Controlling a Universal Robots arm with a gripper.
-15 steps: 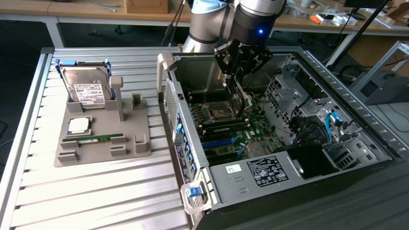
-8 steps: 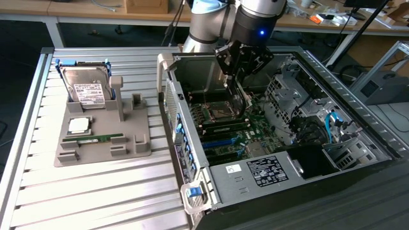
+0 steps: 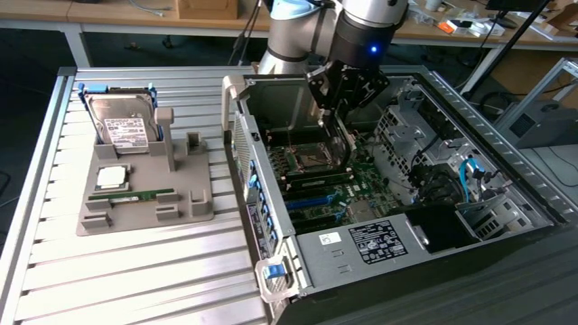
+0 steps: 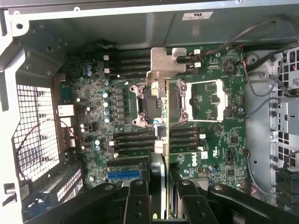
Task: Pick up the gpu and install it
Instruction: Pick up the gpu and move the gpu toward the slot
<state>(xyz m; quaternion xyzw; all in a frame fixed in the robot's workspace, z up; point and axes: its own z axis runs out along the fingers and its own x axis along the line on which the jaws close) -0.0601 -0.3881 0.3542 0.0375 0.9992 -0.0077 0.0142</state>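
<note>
- Gripper (image 3: 337,112) (image 4: 162,185): reaches down into the open computer case (image 3: 519,196). Its two black fingers (image 4: 138,200) are pressed against the opposite faces of the gpu (image 3: 340,143) (image 4: 161,130), pinching it.
- Gpu, position: hangs on edge below the gripper, inside the case and above the motherboard (image 3: 348,200) (image 4: 210,144). It is over the processor socket (image 3: 312,157) (image 4: 208,100). Whether its lower end touches the board cannot be told.
- Gpu, long axis: in the exterior view it runs from about 12 o'clock at the gripper to about 6 o'clock at the board, leaning slightly toward 5 o'clock.
- Gpu, heading: in the wrist view the card is seen edge-on as a thin strip leading away from the fingers. The silver bracket (image 4: 166,60) is at the end farthest from them.
- Grey tray (image 3: 135,218): lies on the slatted table (image 3: 135,284) at about 9 o'clock from the case in the exterior view, well apart from the gripper.
- Tray contents: a hard drive (image 3: 122,125) toward 12 o'clock, a processor chip (image 3: 113,177) in the middle and a green memory stick (image 3: 135,196) toward 6 o'clock.
</note>
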